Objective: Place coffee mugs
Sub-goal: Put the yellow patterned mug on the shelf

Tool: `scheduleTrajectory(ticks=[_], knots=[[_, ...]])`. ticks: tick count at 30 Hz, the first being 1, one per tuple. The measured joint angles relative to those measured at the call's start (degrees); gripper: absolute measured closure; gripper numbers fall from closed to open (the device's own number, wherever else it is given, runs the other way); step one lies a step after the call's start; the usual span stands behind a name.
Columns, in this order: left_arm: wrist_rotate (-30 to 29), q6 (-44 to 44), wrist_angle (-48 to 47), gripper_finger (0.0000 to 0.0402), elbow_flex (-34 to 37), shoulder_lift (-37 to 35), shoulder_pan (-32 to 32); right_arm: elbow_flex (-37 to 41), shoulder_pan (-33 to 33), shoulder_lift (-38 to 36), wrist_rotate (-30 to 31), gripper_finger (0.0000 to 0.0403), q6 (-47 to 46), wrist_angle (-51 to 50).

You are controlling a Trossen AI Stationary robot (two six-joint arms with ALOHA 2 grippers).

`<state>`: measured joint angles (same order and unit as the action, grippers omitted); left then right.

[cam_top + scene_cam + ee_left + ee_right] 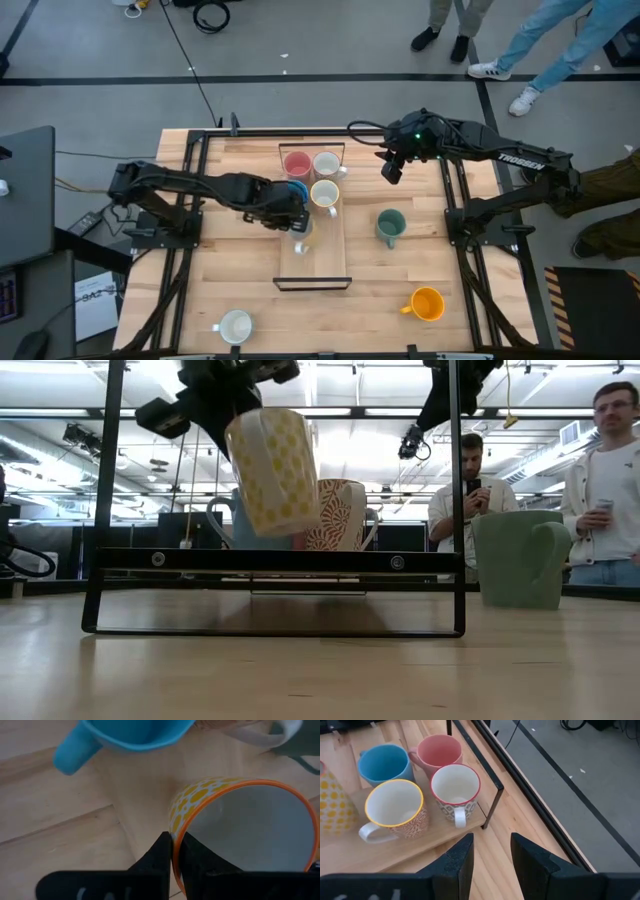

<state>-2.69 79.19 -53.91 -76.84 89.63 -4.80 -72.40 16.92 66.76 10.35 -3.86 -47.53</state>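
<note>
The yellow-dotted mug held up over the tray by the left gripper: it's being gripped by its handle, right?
Not quite. The left gripper does hold the yellow-dotted mug up over the tray, but it pinches the rim, one finger inside the mug and one outside, not the handle. The left wrist view shows this.

Four mugs (312, 179) inside black frame (313, 284)

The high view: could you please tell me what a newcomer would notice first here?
The left pincer holds a yellow-dotted mug by its rim, lifted above the black-framed tray. Four mugs cluster at the tray's far end, the pink mug brightest. The right pincer hovers open beside them.
</note>
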Motion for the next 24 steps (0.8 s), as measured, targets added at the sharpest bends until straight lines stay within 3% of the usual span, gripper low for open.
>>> scheduleTrajectory(ticks=[24], knots=[[-1.1,7.6,6.0,0.0362,0.0,3.8,0.1,0.0,-7.6,0.0,0.0,0.0268,0.0,1.5]])
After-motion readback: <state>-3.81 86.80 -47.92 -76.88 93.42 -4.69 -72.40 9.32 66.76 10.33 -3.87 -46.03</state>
